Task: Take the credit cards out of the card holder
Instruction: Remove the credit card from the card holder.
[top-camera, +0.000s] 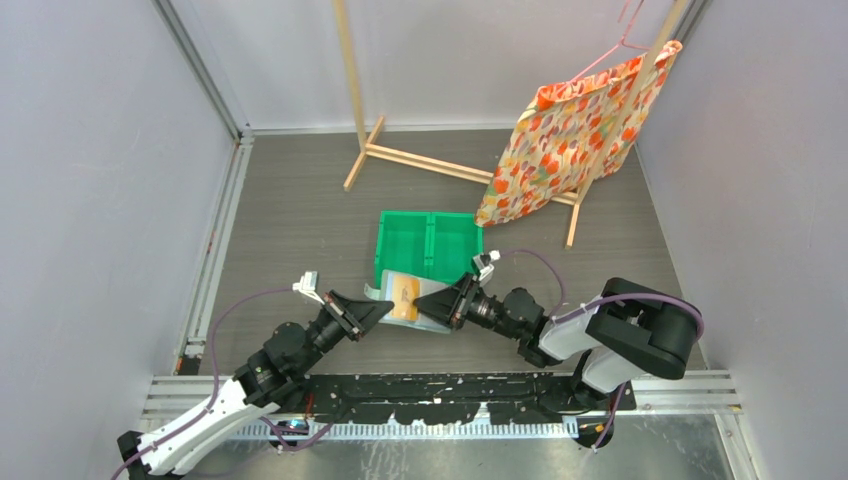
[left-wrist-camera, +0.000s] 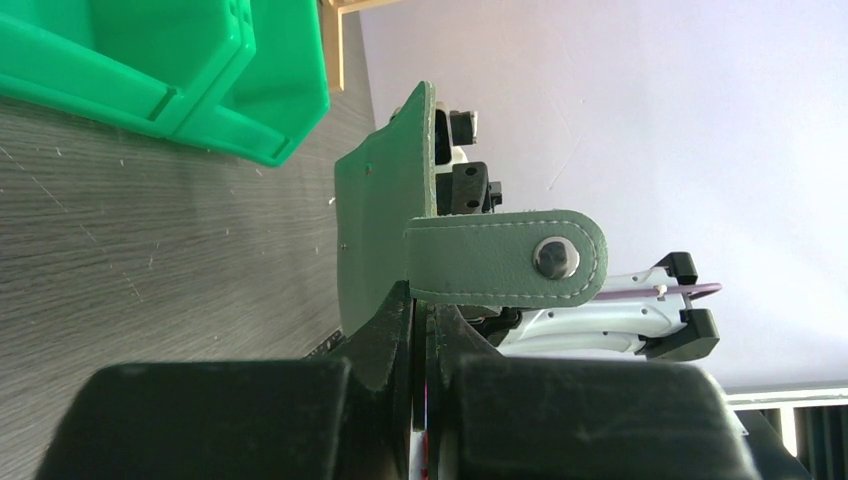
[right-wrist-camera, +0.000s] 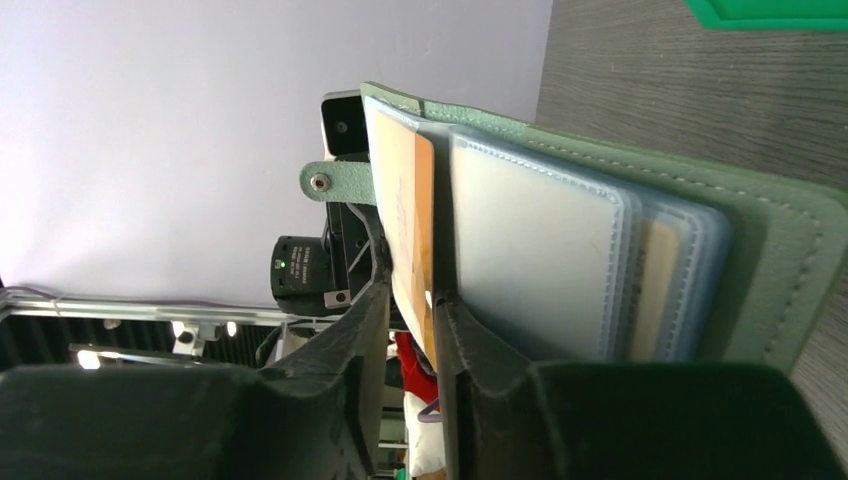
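Observation:
The card holder (top-camera: 392, 290) hangs open just above the table between my two grippers, near the green bin. My left gripper (top-camera: 378, 313) is shut on the edge of its grey-green cover (left-wrist-camera: 385, 220), just below the snap strap (left-wrist-camera: 505, 258). In the right wrist view the holder (right-wrist-camera: 780, 260) shows its pale blue sleeves (right-wrist-camera: 530, 250), with a tan card (right-wrist-camera: 655, 290) still in a slot. An orange credit card (right-wrist-camera: 410, 200) sticks out of the front sleeve. My right gripper (right-wrist-camera: 412, 300) is closing its jaws around that card's edge, also seen from above (top-camera: 428, 303).
A green two-compartment bin (top-camera: 430, 245) sits right behind the holder. Farther back stand a wooden rack (top-camera: 420, 160) and a flowered cloth bag (top-camera: 570, 140) on a pink hanger. Grey walls close in both sides.

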